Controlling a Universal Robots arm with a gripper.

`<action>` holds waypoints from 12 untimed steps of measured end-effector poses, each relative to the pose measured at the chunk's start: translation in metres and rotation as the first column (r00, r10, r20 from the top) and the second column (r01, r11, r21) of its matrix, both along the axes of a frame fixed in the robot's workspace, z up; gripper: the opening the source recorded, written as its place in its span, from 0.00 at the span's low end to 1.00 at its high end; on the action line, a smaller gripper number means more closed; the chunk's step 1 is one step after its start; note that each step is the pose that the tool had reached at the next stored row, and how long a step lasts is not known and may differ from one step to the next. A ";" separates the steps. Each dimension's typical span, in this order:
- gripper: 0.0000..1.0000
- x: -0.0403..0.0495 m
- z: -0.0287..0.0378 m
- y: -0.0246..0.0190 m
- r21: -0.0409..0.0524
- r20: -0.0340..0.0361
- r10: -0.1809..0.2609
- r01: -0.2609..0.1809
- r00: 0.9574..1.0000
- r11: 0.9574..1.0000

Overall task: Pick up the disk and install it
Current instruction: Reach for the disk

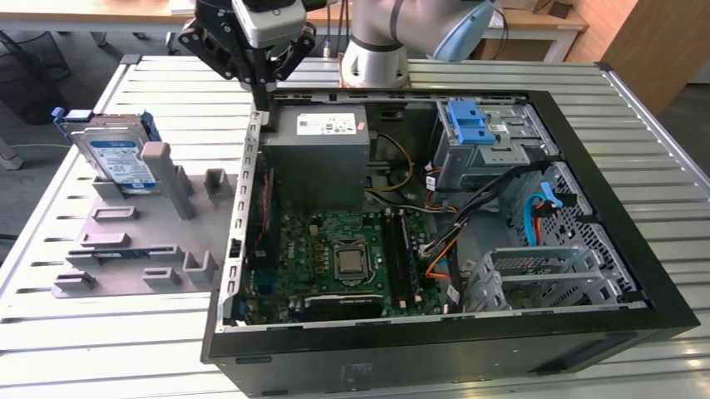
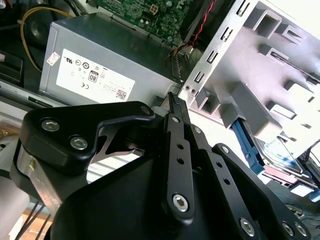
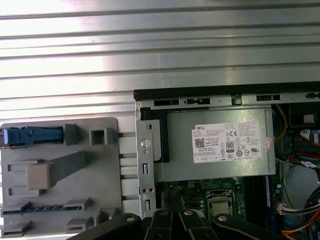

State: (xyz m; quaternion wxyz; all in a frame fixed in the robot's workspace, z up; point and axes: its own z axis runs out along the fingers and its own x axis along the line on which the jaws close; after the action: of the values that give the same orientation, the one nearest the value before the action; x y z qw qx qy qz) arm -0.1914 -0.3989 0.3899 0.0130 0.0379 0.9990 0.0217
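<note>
The disk [image 1: 116,158] is a silver drive with a blue-and-white label in a blue carrier bracket. It stands on edge in a slot of the grey holder [image 1: 133,241], at the exterior view's left, beside the open computer case. My gripper [image 1: 262,96] hangs above the case's back left corner, apart from the disk and to its right. Its black fingers are shut together with nothing between them. In the second wrist view the fingertips [image 2: 173,100] point at the case edge and the disk [image 2: 280,150] lies beyond. The carrier's blue edge [image 3: 30,136] appears in the first wrist view.
The black case [image 1: 621,241] lies open on the slatted metal table [image 1: 89,349]. Inside are the grey power supply [image 1: 322,137], the green motherboard [image 1: 344,258], a cage with a blue latch [image 1: 471,125], a metal drive cage [image 1: 544,278] and loose cables [image 1: 444,208].
</note>
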 end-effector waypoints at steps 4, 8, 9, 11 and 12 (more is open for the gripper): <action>0.11 -0.0014 -0.0001 0.0000 0.000 0.000 0.000 0.000 1.000 1.000; 0.11 -0.0026 -0.0001 0.0000 0.000 0.000 0.000 0.000 1.000 1.000; 0.11 -0.0030 -0.0001 0.0000 0.000 0.000 0.000 0.000 1.000 1.000; 0.11 -0.0036 -0.0001 0.0000 0.000 0.000 0.000 0.000 1.000 1.000; 0.11 -0.0040 -0.0001 0.0000 0.000 0.000 0.000 0.000 1.000 1.000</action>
State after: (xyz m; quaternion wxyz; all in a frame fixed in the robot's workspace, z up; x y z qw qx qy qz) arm -0.1953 -0.3989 0.3898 0.0130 0.0379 0.9990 0.0217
